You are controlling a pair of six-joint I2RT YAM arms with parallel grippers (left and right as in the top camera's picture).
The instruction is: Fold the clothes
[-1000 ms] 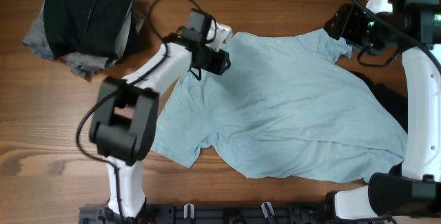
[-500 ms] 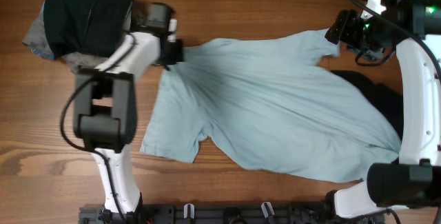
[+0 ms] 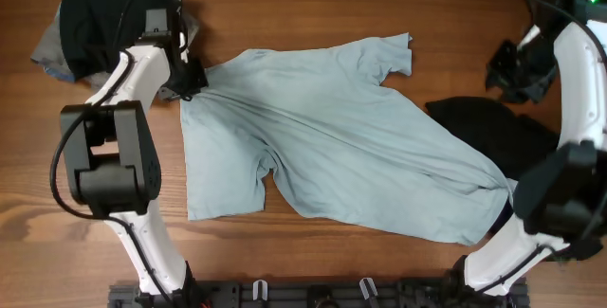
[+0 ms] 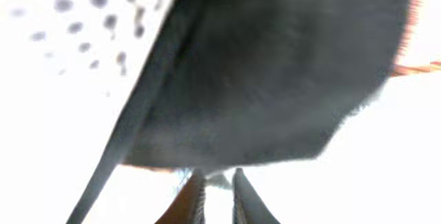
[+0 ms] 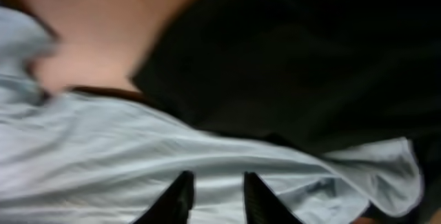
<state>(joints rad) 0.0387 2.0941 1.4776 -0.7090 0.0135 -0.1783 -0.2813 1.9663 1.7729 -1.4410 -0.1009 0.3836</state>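
Note:
The pale blue T-shirt (image 3: 351, 147) lies spread and wrinkled across the middle of the table. My left gripper (image 3: 187, 82) is shut on its upper left edge, next to the pile. The left wrist view is blurred, with a scrap of pale cloth between the nearly closed fingers of the left gripper (image 4: 219, 176). My right gripper (image 3: 503, 69) is open and empty, to the right of the shirt's sleeve (image 3: 394, 57). In the right wrist view the right gripper (image 5: 217, 177) hovers over the blue shirt (image 5: 103, 162). A black garment (image 3: 493, 133) lies at the right, partly under the shirt.
A pile of black and grey garments (image 3: 119, 24) sits at the back left corner, close to my left arm. The black garment also fills the top of the right wrist view (image 5: 303, 65). Bare wooden table (image 3: 313, 5) shows along the back and front left.
My left gripper has dragged the T-shirt leftward. My right gripper has moved down and toward the front.

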